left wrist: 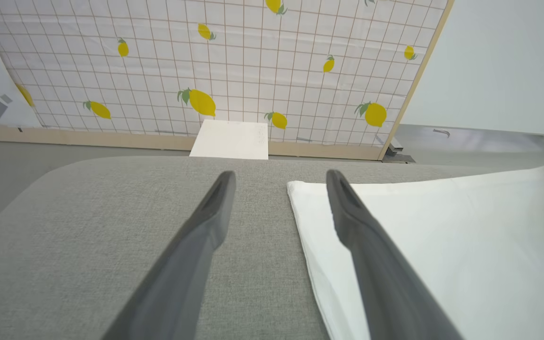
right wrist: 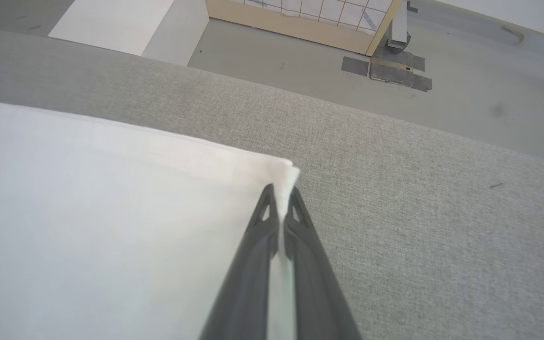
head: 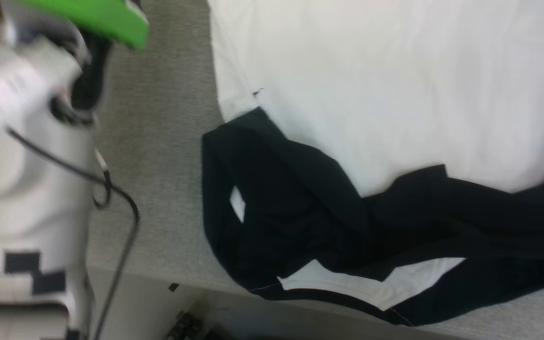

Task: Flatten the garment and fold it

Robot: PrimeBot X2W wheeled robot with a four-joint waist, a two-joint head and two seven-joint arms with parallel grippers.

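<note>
Bright, even light; head view smeared with blur; garment (head: 395, 85) glares white; wrist views sharp.

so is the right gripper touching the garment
Touching. The right wrist view shows the right gripper shut on a white corner of the garment, with cloth pinched between its fingers.

Bare grey tabletop (left wrist: 88, 226) left of the garment (left wrist: 442, 236); lemon-print screen (left wrist: 206, 71) beyond.
</note>
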